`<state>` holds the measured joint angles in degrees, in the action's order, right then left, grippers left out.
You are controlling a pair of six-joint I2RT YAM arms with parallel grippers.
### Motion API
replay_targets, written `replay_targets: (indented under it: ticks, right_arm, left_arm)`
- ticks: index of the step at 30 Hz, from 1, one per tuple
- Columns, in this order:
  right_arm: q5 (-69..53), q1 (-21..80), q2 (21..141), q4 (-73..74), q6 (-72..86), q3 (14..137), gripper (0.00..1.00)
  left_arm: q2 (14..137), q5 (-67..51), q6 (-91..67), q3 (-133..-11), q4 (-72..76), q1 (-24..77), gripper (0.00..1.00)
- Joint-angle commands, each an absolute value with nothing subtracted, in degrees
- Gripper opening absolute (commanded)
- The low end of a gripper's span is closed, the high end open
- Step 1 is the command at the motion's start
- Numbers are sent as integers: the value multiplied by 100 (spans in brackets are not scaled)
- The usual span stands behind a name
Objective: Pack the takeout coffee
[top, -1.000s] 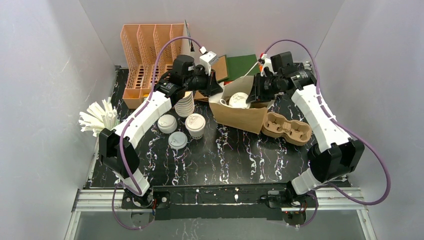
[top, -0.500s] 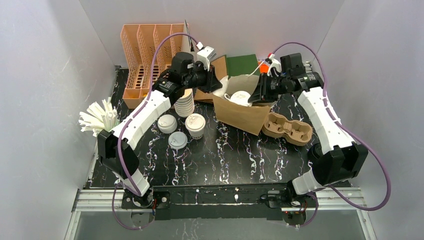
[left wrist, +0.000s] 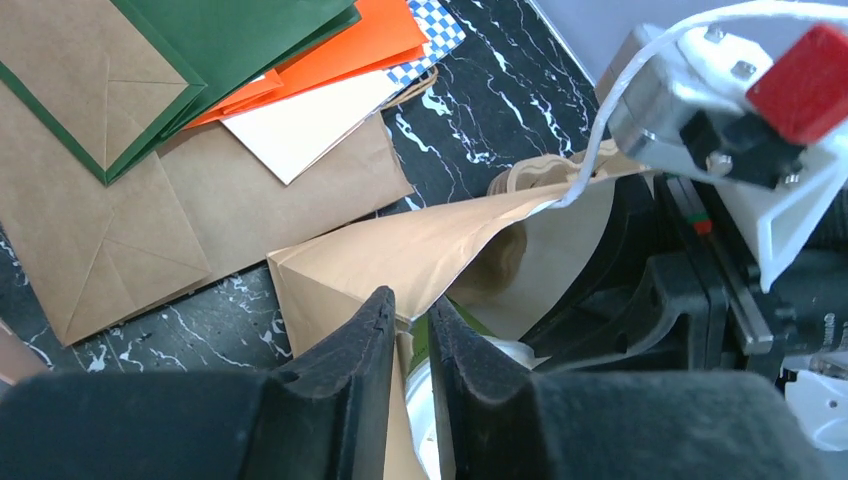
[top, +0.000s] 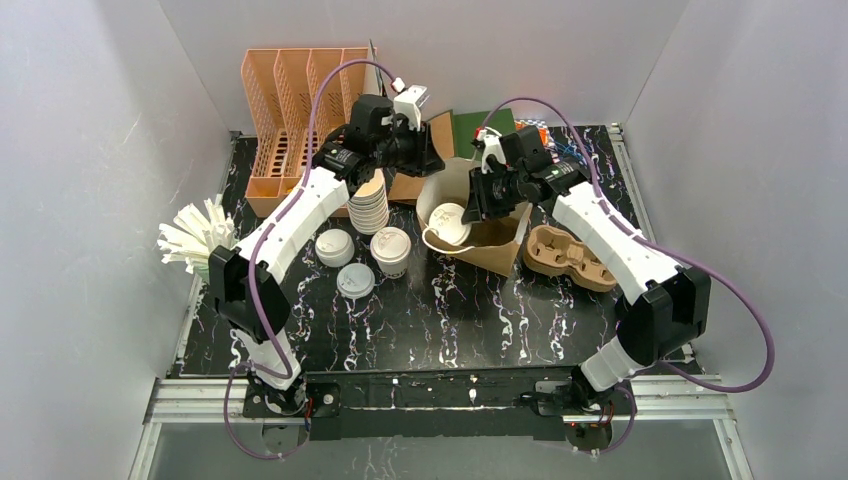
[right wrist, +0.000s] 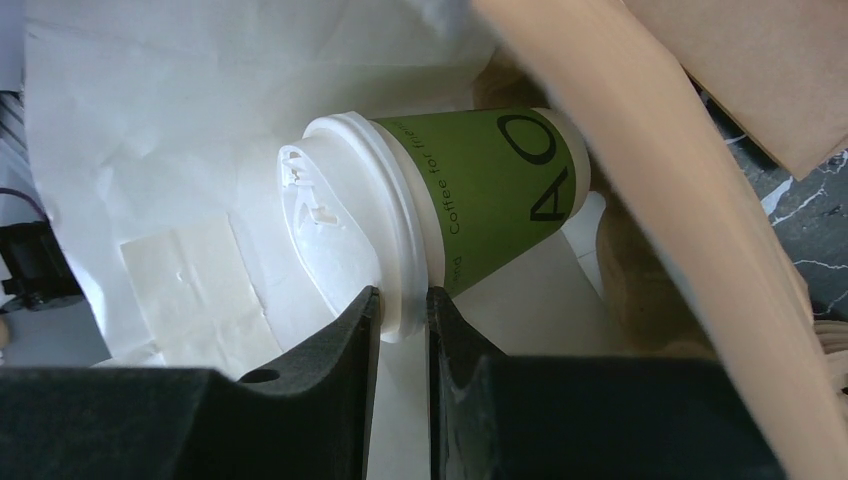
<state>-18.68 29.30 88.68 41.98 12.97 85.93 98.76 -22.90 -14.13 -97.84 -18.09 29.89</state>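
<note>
Your left claw [left wrist: 405,330], at the bottom centre of its wrist view, shows two black fingers [left wrist: 350,350] a narrow slit apart. The folded rim of the open brown paper bag [left wrist: 440,245] sits in that slit, and you cannot tell whether they pinch it. Overhead, a white-lidded paper cup [top: 391,247] stands on the black marbled table [top: 450,320], left of the bag. Your right claw [right wrist: 400,315] reaches inside the bag, clamped on the lid rim of the green paper cup with a round white plastic sip lid [right wrist: 490,190]. That cup is held roughly upright, lid toward the claw, body running to the upper right in the wrist view.
</note>
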Motion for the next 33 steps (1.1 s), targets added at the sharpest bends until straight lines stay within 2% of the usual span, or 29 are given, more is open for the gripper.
replay_targets:
  ticks: [1,6,10,15,22,27,31,33]
  right_arm:
    - [-1611,2988,8708,4083,1007,8517,1]
    - [-1634,2988,8521,4067,871,8485,1]
    - [-1726,2987,8485,4147,688,8484,1]
    - [-1696,2971,8531,4214,514,8565,1]
    - [-1652,2979,8575,4330,408,8641,1]
    - [-1558,2974,8677,4395,395,8678,1]
    - [-1503,2973,8808,4490,353,8781,1]
    - [-1458,2976,8830,4483,334,8812,1]
  left_arm:
    - [9934,-2443,-1149,-10141,-2019,2997,22]
    - [10018,-2605,-384,-10304,-2028,2997,35]
    - [10463,-3132,-103,-10830,-2203,2997,42]
    - [10769,-3705,-25,-11015,-2384,3006,44]
    - [10587,-3884,204,-10719,-2378,3006,43]
    - [10267,-3166,404,-10748,-2374,3006,49]
    - [10099,-3203,354,-10846,-2373,2988,53]
    - [10015,-3366,228,-10823,-2374,2988,63]
